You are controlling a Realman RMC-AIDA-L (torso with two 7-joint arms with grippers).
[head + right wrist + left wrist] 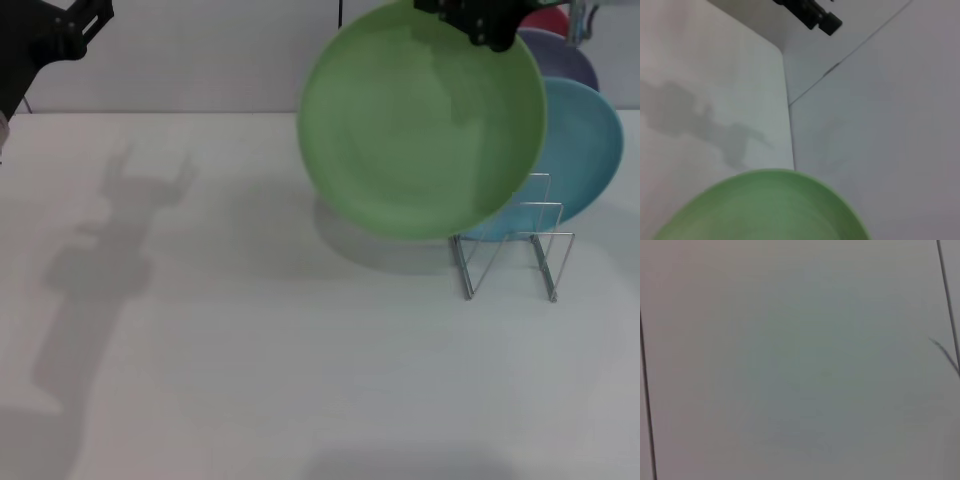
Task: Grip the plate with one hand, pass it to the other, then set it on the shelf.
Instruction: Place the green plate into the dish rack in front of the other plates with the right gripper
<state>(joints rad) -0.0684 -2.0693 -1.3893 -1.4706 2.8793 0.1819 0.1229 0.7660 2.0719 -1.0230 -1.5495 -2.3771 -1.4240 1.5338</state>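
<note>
At far left, the left gripper hangs raised above the white table, its grip state unclear. Rightward, the right gripper clamps the green plate upright, apparently just before the wire rack holding a turquoise plate.

My head cam looks fwd & down over the white table to the back wall. L wrist cam faces a blank pale panel, very close. R wrist cam sits just above the green plate rim, looking across the table toward my left gripper. Head & R wrist views share plate, table, left gripper.
</note>
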